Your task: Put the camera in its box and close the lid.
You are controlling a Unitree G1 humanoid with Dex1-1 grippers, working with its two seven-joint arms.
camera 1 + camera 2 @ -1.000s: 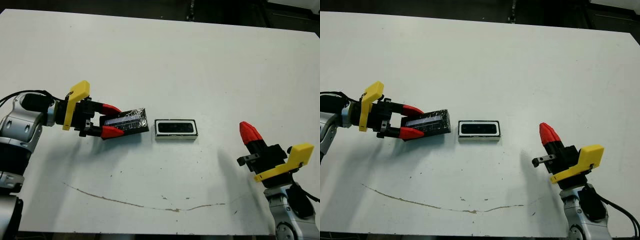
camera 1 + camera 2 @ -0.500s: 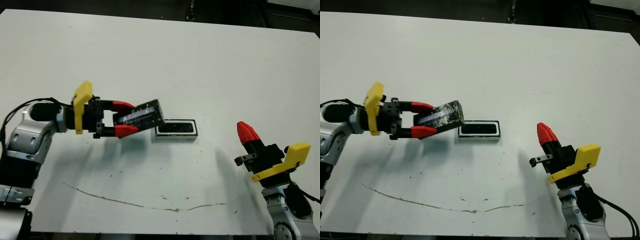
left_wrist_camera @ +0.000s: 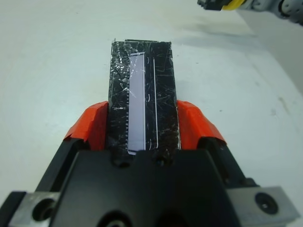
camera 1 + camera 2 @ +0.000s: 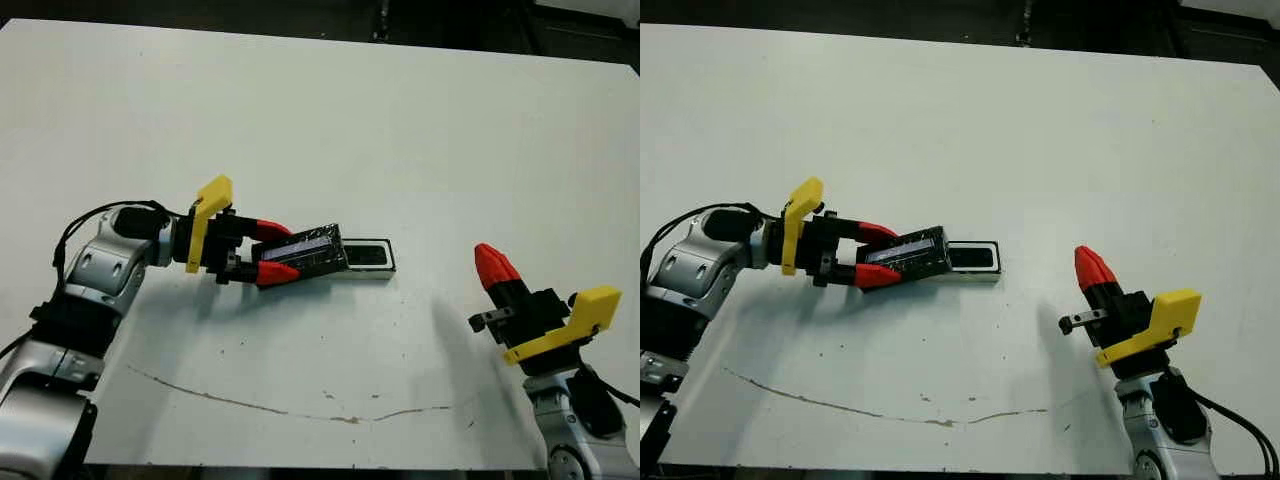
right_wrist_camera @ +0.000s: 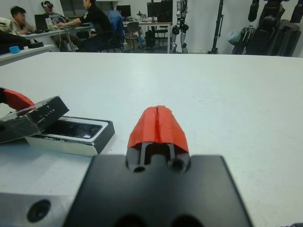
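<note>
The box (image 4: 372, 267), a small white-walled tray, sits at mid-table with the black camera (image 5: 78, 128) lying inside it. My left gripper (image 4: 286, 252) is shut on the lid (image 4: 305, 256), a crinkly black slab with a pale stripe (image 3: 138, 99). The lid is held tilted, and its far end overlaps the box's left end. Both red fingers (image 3: 92, 128) press the lid's long sides. Off to the right of the box, my right gripper (image 4: 494, 264) points level with its fingers shut on nothing.
A thin brown scratch line (image 4: 250, 402) runs across the white table near its front edge. Beyond the table's far edge, people (image 5: 94, 21) sit at desks, and tripods and stands (image 5: 265, 23) are lined up.
My left gripper has carried the lid to the right and lowered it, so its far end now covers the box's left end. The right gripper has barely moved.
</note>
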